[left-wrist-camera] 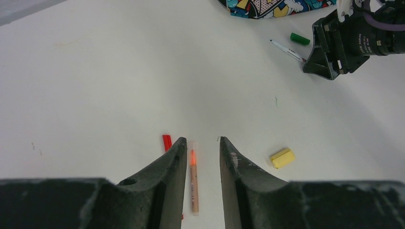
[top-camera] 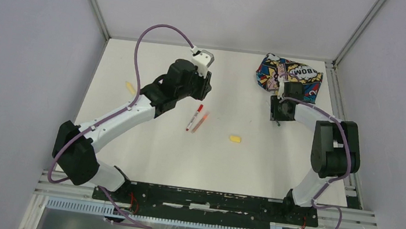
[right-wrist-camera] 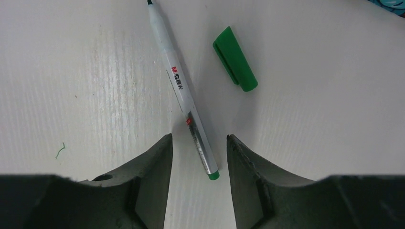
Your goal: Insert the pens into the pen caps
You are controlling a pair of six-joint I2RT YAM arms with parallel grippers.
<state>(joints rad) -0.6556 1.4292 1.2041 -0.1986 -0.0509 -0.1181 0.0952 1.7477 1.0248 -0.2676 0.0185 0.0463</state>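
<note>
The right claw (right-wrist-camera: pixel 199 143), spread apart, sits over the green pen (right-wrist-camera: pixel 177 81), which lies flat on the counter (right-wrist-camera: pixel 310 119) pointing away from it, green cap (right-wrist-camera: pixel 235 58) just beside, while the left claw (left-wrist-camera: pixel 201 143), also spread apart, is empty, high above the counter.

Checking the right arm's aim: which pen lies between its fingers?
The white pen with the green end, uncapped, its tail between the right gripper's open fingers. The orange pen lies on the counter, well below the left gripper's fingers.
</note>
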